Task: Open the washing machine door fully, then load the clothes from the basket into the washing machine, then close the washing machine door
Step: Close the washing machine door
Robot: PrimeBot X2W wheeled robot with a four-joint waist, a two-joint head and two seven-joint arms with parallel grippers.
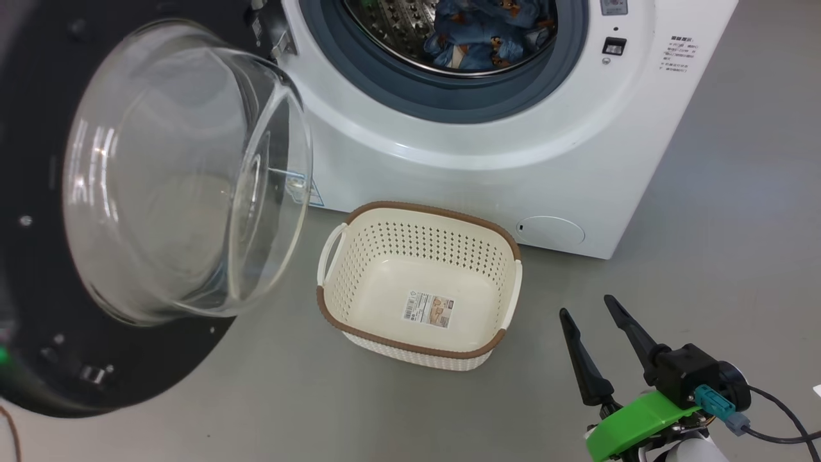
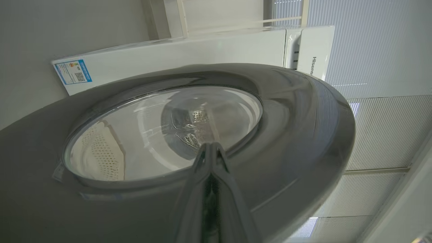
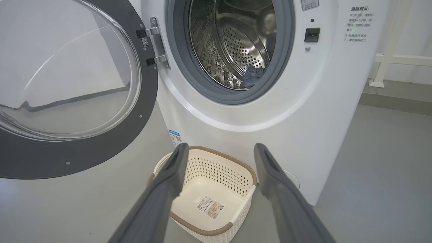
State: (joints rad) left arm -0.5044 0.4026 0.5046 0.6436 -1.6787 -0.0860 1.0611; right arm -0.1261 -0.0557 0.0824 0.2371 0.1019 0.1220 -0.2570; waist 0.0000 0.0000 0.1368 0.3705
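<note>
The washing machine (image 1: 487, 167) stands with its door (image 1: 179, 173) swung wide open to the left, glass bowl bulging toward me. The clothes (image 1: 487, 32), blue fabric with small brown bears, lie inside the steel drum; in the right wrist view a bit of the clothes (image 3: 253, 75) shows low in the drum. The basket (image 1: 420, 285) sits on the floor before the machine, nothing in it but its label. My right gripper (image 1: 587, 307) is open, low at the right of the basket. My left gripper (image 2: 210, 145) is shut, its tips close against the door's outer face (image 2: 287, 135).
Grey floor (image 1: 737, 224) stretches to the right of the machine. The open door takes up the left side. A white frame (image 3: 388, 59) stands behind the machine at the right. The basket (image 3: 216, 189) lies just beyond my right fingers (image 3: 168, 182).
</note>
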